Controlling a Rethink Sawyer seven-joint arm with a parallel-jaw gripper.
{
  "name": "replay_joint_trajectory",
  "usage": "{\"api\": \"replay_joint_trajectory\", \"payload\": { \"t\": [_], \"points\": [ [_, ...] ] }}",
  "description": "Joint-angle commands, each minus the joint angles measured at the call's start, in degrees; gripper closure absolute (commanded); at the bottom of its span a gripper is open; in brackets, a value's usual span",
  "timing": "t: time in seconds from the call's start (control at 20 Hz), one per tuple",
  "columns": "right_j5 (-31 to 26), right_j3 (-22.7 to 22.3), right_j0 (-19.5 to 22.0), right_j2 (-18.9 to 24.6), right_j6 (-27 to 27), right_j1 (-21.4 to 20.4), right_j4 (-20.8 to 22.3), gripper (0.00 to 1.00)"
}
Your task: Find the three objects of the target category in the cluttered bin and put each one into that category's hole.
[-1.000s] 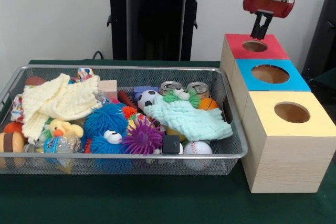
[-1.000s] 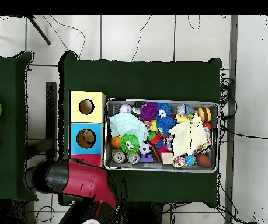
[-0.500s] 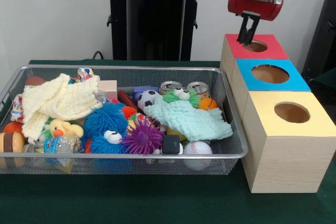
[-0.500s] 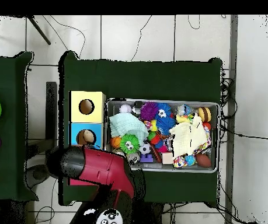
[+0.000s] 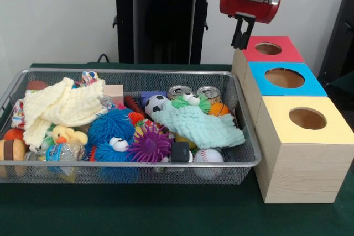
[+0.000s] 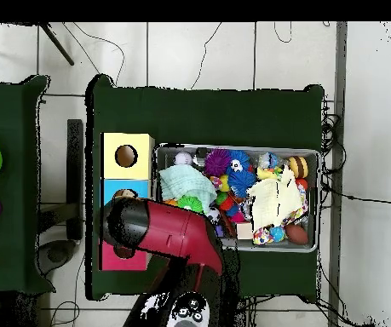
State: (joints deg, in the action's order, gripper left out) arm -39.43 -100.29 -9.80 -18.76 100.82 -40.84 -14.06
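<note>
Above the back right corner of the wire mesh bin, beside the red-topped box, the Sawyer's gripper hung with its fingers drawn narrow and nothing between them. Which category was wanted could not be told. Likely picks lay inside the bin's right half: two tin cans against the back wall, a small soccer ball just beside them, a baseball at the front wall. The cans looked light, stiff and slick, best pinched across the rim. The balls would roll, so a grip square across the middle seemed wise, clear of the mint cloth draped between them
</note>
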Motion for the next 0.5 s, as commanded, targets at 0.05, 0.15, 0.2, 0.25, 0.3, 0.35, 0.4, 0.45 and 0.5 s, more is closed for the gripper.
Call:
{"api": "replay_joint_trajectory", "payload": {
  "t": [0.05, 0.15, 0.2, 0.25, 0.3, 0.35, 0.4, 0.45, 0.5],
  "points": [
    [-5.1, 1.5, 5.4, 8.5, -6.9, -0.5, 5.8, 1.00],
    [-4.1, 1.7, 7.6, 9.9, -9.0, -0.1, 7.3, 1.00],
    [-3.8, 2.0, 8.5, 10.7, -9.9, 0.2, 8.0, 1.00],
    [-3.6, 2.3, 9.5, 11.5, -10.7, 0.5, 8.8, 1.00],
    [-3.7, 2.7, 10.3, 12.1, -11.3, 0.7, 9.5, 1.00],
    [-3.8, 3.2, 11.0, 12.8, -11.8, 0.9, 10.3, 1.00],
    [-3.9, 3.7, 11.9, 13.6, -12.4, 1.2, 11.1, 1.00],
    [-4.0, 4.3, 12.8, 14.4, -13.2, 1.5, 12.1, 1.00],
    [-3.9, 4.8, 13.9, 15.3, -13.8, 1.9, 13.0, 1.00]
  ]
}}
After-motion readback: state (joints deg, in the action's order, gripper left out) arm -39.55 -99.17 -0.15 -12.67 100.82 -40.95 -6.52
